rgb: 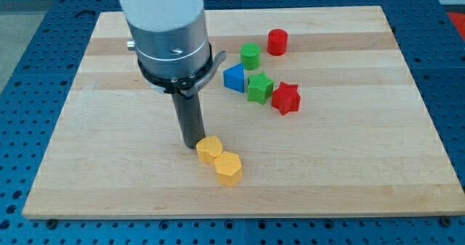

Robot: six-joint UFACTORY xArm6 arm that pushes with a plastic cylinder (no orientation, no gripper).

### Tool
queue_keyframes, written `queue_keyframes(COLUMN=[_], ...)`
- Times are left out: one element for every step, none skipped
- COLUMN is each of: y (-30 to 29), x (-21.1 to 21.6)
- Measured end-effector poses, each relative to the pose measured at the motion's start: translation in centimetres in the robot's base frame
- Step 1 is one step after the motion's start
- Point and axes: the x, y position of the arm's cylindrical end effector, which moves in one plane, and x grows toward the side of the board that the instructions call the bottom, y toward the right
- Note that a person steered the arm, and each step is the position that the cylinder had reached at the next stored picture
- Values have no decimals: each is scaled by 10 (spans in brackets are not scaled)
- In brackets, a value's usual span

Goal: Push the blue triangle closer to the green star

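Wooden board (pixel 109 165) on a blue perforated table (pixel 29 56). The arm carries no gripper, so there is nothing to spread or pinch; it ends in a dark rod under a metal collar (pixel 173 49). My tip (pixel 192 146) rests on the board at the view's centre-left, just beside a yellow block (pixel 209 149), at its left edge; contact looks likely but cannot be confirmed. A second yellow block, hexagonal (pixel 229 167), sits touching the first toward the view's lower right. Blue triangle (pixel 234 78) lies well above and to the right of the tip, apart from it. Green star (pixel 259 88) sits directly to the triangle's right, the two touching or nearly so. Red star (pixel 285 98) just right of the green star, close against it. Green cylinder (pixel 251 55) just above the triangle. Red cylinder (pixel 277 41) further toward the view's top right, standing alone.
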Motion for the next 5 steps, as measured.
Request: queue_keyframes(y=[14, 14, -10, -9, -8], x=[3, 2, -51, -77, -121])
